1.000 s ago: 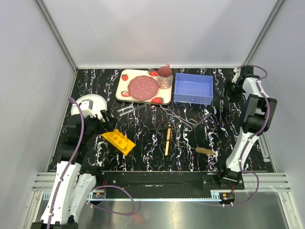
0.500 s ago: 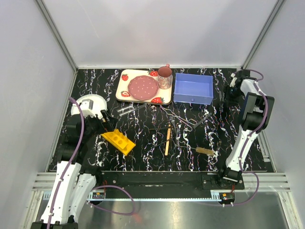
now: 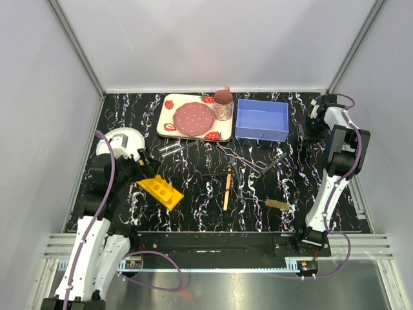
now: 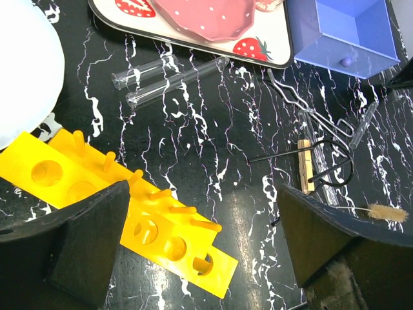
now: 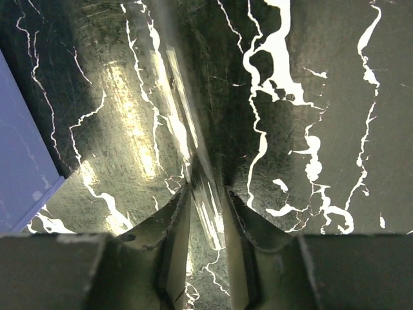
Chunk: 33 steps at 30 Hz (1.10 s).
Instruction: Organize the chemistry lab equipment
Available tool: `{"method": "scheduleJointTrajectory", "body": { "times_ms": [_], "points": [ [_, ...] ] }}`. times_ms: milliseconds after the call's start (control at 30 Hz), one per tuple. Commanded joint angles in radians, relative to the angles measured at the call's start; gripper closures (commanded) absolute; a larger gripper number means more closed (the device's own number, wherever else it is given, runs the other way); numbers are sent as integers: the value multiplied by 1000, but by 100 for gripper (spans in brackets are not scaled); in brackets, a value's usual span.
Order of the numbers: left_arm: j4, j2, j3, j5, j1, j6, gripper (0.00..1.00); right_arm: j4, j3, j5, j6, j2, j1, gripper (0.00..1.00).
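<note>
The yellow rack (image 3: 160, 191) lies on the black table at the left; in the left wrist view it (image 4: 116, 206) sits under and between my open, empty left gripper (image 4: 200, 239). Two clear glass tubes (image 4: 168, 74) lie beyond it. The wire tongs (image 4: 303, 103), wooden stick (image 4: 304, 165) and tan brush (image 4: 387, 212) lie mid-table. My right gripper (image 5: 205, 213) is down at the table right of the blue box, closing on a clear glass tube (image 5: 206, 194).
A blue box (image 3: 261, 120) stands at the back, its wall beside my right gripper (image 5: 22, 168). The strawberry tray (image 3: 193, 117) with pink plate and cup is left of it. A round white plate (image 3: 122, 141) sits by my left arm.
My right wrist has moved down, closer to the table. The left arm and the table items have not moved.
</note>
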Motion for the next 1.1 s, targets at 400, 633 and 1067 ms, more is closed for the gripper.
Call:
{"method": "scheduleJointTrajectory", "body": {
  "times_ms": [400,633,1067],
  "points": [
    [205,28,-53,324,-11,-53,1,1,-91,-47,-77,-140,2,85],
    [315,59,-73,332,-109,-154,1,0,-230,-174,-163,-413,3,85],
    [467,260,51,77,-574,129,1,-242,-393,-435,-382,-752,164,85]
  ]
}}
